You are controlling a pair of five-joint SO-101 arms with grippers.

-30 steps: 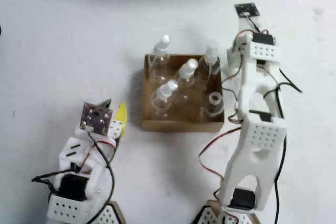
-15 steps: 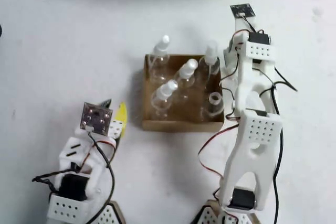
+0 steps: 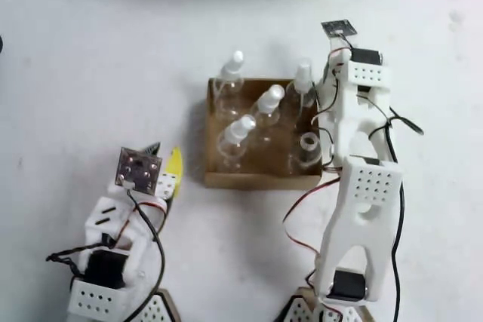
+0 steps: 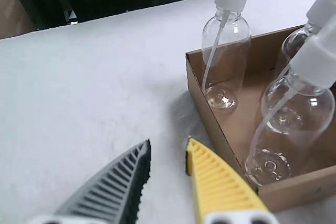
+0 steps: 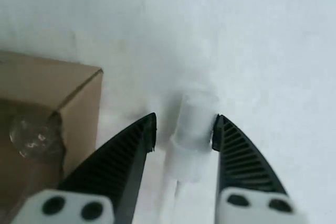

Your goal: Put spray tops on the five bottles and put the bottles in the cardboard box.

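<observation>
The cardboard box point(image 3: 256, 180) stands mid-table with several clear bottles in it. Most carry white spray tops, such as the bottle point(image 3: 240, 135) at the front left. One bottle point(image 3: 308, 148) at the front right has a bare neck. A loose white spray top point(image 5: 191, 129) lies on the table just outside a box corner point(image 5: 79, 103), its tube pointing back toward the wrist. My right gripper point(image 5: 184, 121) is open and straddles this top, one finger close against it. My left gripper point(image 4: 168, 150) is open and holds nothing, low on the table left of the box point(image 4: 210, 114).
The right arm point(image 3: 355, 103) stretches along the box's right side, with cables hanging off it. The left arm point(image 3: 139, 175) sits folded near the front left. White table spreads out to the left and behind the box, ending at a dark far edge.
The right arm has shifted left and slightly back toward the front, closer to the box's far right corner. The left arm and the bottles have not moved.
</observation>
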